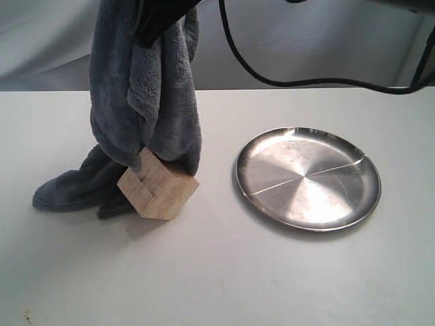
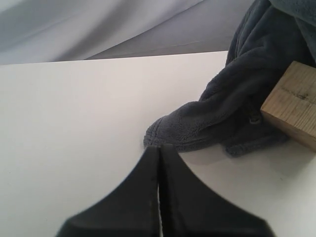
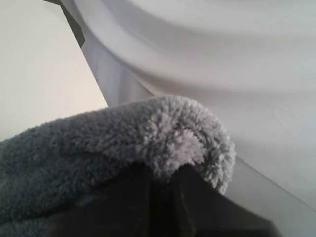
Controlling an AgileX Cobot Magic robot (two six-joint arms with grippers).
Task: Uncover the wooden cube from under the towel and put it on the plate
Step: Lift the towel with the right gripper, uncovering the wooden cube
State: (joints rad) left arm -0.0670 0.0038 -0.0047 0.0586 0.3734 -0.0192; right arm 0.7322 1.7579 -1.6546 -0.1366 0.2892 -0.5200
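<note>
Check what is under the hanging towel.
The wooden cube shows beneath the lifted towel, mostly uncovered, cloth touching its rear top edge. The towel tail lies on the table; whatever it covers cannot be seen.

The towel (image 1: 146,102) is showing dark grey; the wooden cube (image 1: 160,190) against it is showing pale brown grain; the plate (image 1: 306,176) is gleaming silver, possibly faintly lined.

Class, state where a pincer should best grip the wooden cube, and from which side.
Probably across two opposite flat faces of the wooden cube, coming from above on its near side: the hanging towel drapes its far top corner, and the rest is bare.
</note>
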